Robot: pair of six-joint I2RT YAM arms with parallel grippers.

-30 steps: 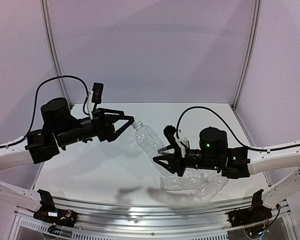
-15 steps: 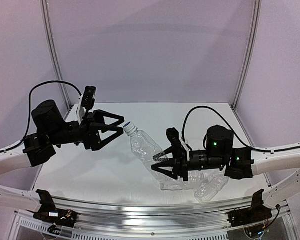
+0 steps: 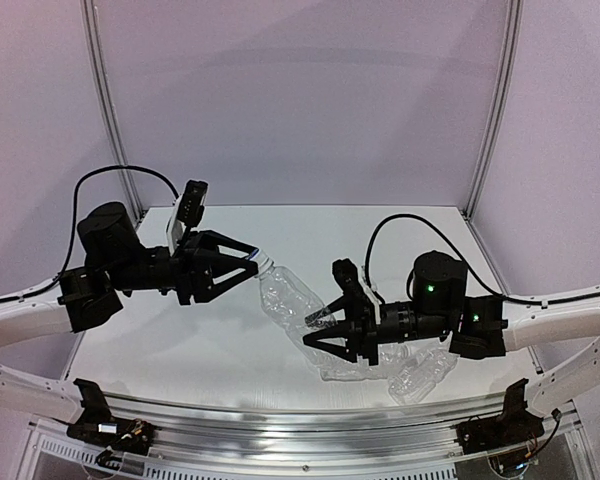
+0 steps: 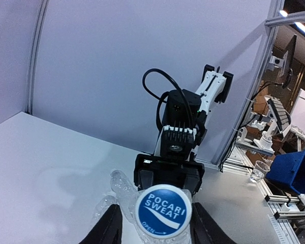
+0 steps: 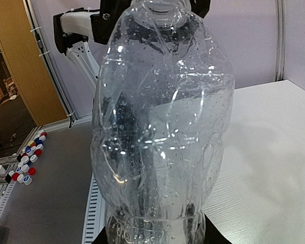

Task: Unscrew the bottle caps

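Cap (image 4: 163, 211) is seated on bottle (image 3: 285, 297), which is held tilted above table (image 3: 180, 340) centre. Since half a second ago, left gripper (image 3: 252, 263) is brought in, jaws narrowed astride cap; contact can't be confirmed. Bottle base is clamped by right gripper (image 3: 318, 330). Spare bottles (image 3: 420, 375) are laid near right.

Cap (image 4: 163, 212) facing my left wrist camera was blue on top, with white lettering, white wave stripe beneath, whitish rim. Bottle (image 5: 162, 127) was clear, crinkled, speckled with fine dots and white glints. My left gripper (image 3: 252, 264) and right gripper (image 3: 313, 330) were black; arm links (image 3: 565, 320) white; small green light (image 3: 421, 288) on right arm. Table (image 3: 180, 340) was white, walls (image 3: 300, 100) pale lilac-grey. Left in right wrist view I saw loose caps (image 5: 28, 160) in red, blue, white, yellow, near ochre panel (image 5: 7, 66). Bin (image 4: 292, 170) at far right was blue.
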